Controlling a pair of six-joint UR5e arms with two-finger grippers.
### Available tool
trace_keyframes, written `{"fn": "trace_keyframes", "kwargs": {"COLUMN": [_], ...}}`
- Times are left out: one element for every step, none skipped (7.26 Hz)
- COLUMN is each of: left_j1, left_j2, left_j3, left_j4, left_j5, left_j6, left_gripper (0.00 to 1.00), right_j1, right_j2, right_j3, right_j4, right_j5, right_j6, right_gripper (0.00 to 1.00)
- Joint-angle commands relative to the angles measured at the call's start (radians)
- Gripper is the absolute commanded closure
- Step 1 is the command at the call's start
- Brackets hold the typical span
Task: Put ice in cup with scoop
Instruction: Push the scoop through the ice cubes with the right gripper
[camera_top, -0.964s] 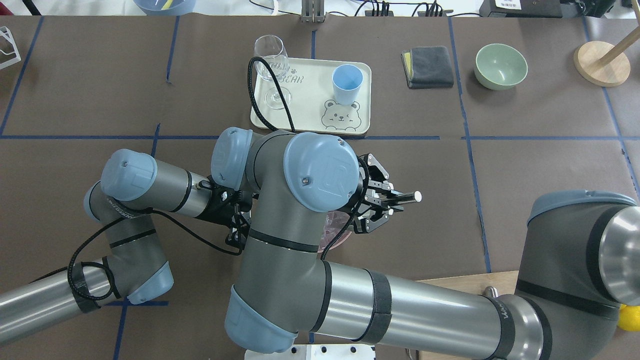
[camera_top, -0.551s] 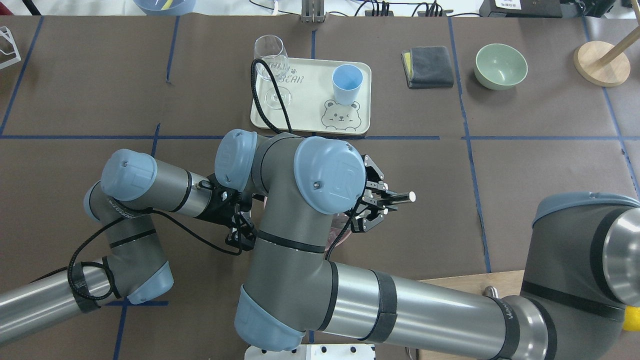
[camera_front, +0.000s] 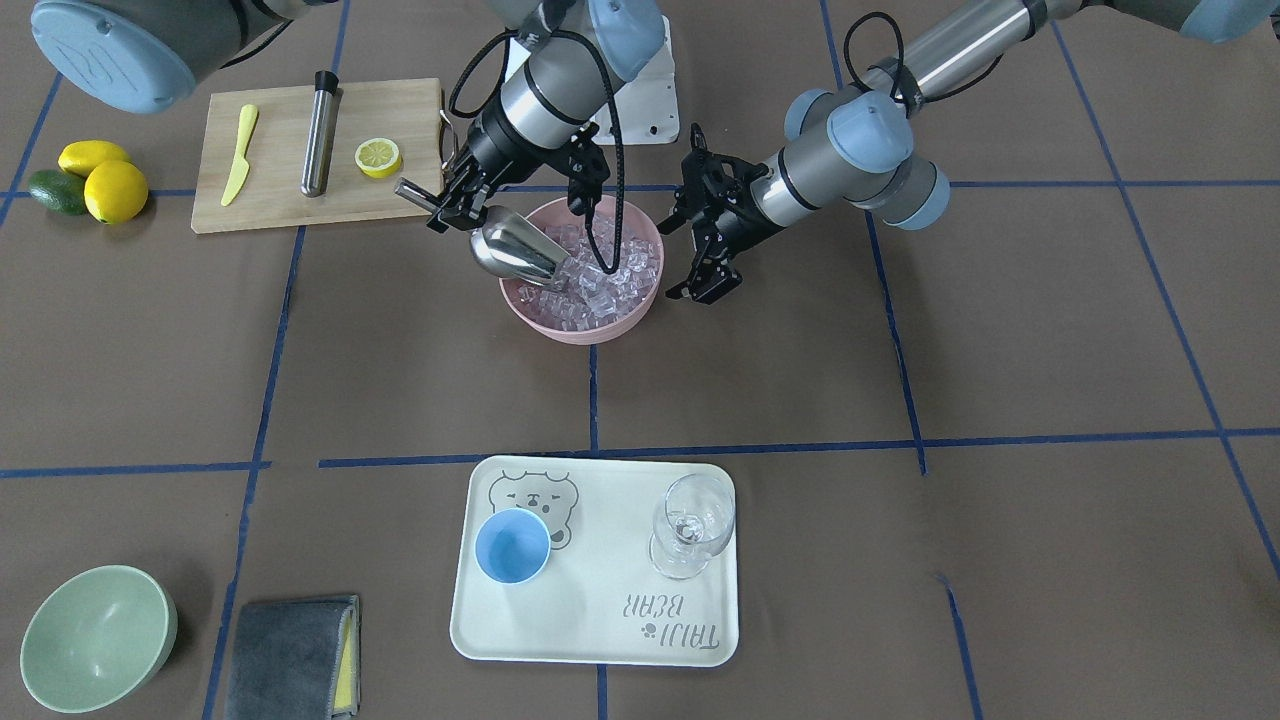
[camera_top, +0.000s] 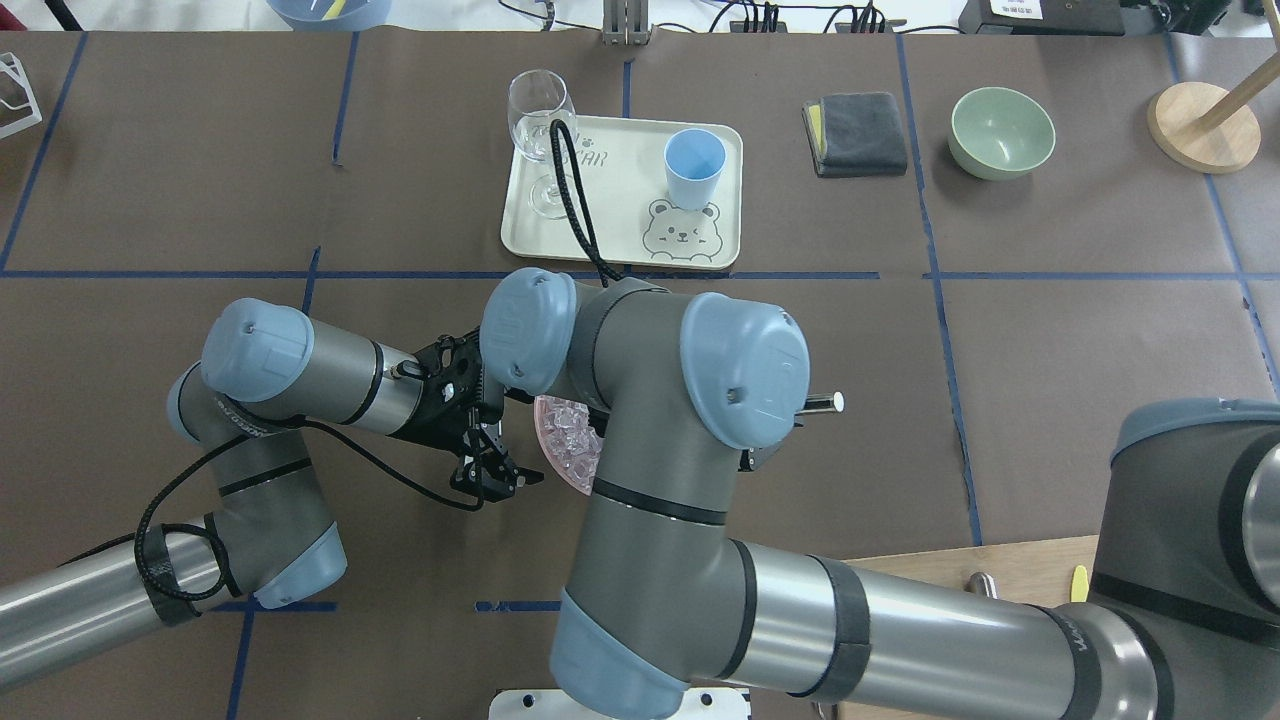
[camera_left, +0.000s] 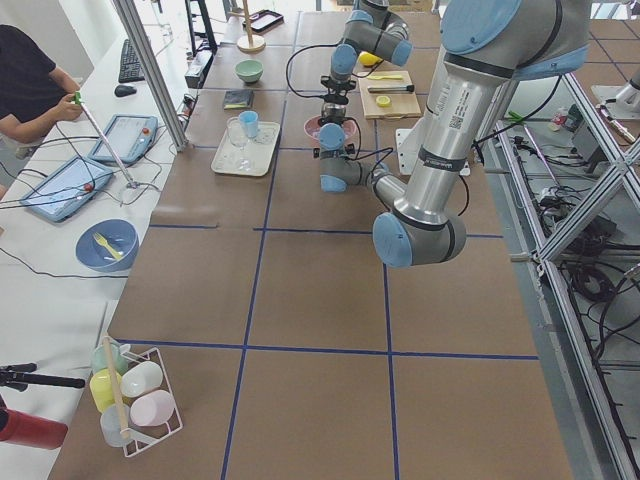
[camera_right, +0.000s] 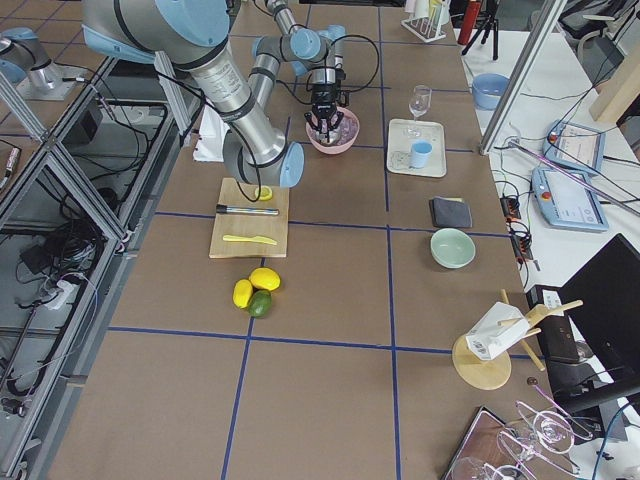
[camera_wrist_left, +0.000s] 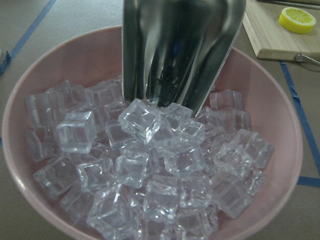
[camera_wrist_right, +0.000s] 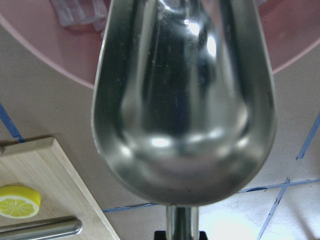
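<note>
My right gripper (camera_front: 447, 203) is shut on the thin handle of the shiny steel scoop (camera_front: 512, 253). The scoop slants down with its front lip among the ice (camera_front: 600, 280) in a pink bowl (camera_front: 578, 330). In the left wrist view the scoop (camera_wrist_left: 180, 50) rests on the clear cubes (camera_wrist_left: 150, 165); it fills the right wrist view (camera_wrist_right: 182, 100). My left gripper (camera_front: 682, 228) is open, close beside the bowl's rim. The light-blue cup (camera_front: 512, 545) stands empty on a cream tray (camera_front: 600, 630). In the overhead view my right arm hides its gripper; only the handle end (camera_top: 826, 403) shows.
A wine glass (camera_front: 692, 525) stands on the tray beside the cup. A wooden board (camera_front: 280, 205) behind the bowl holds a lemon slice (camera_front: 378, 156), a yellow knife and a steel cylinder (camera_front: 320, 130). A green bowl (camera_front: 95, 638) and a grey cloth (camera_front: 290, 655) lie at the far edge.
My right arm's wrist and elbow have swung to the right in the overhead view, now covering its gripper and uncovering part of the pink bowl. The left arm has not moved.
</note>
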Motion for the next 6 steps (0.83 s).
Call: {"fn": "trace_keyframes", "kwargs": {"left_j1": [0.0,0.0,-0.002,-0.003,-0.003,-0.003], "left_j2": [0.0,0.0,0.0,0.0,0.0,0.0], "left_j3": [-0.002,-0.002,-0.002,-0.002,-0.002,-0.002], "left_j4": [0.0,-0.001,0.0,0.0,0.0,0.0], "left_j5": [0.0,0.0,0.0,0.0,0.002,0.0], "left_j6": [0.0,0.002,0.002,0.002,0.002,0.0], "left_gripper": [0.0,0.0,0.0,0.0,0.0,0.0], "right_j1": [0.0,0.0,0.0,0.002,0.003,0.003], "right_j2": [-0.032,-0.04,-0.05,-0.06,-0.063,-0.07], "right_j3": [0.022,0.022,0.024,0.025,0.04,0.057], "right_j4": [0.062,0.09,0.118,0.139,0.145,0.156], "right_j5": [0.001,0.001,0.001,0.018,0.026,0.026], "right_j6": [0.005,0.005,0.005,0.005,0.005,0.005], "right_gripper": [1.0,1.0,1.0,1.0,1.0,1.0]}}
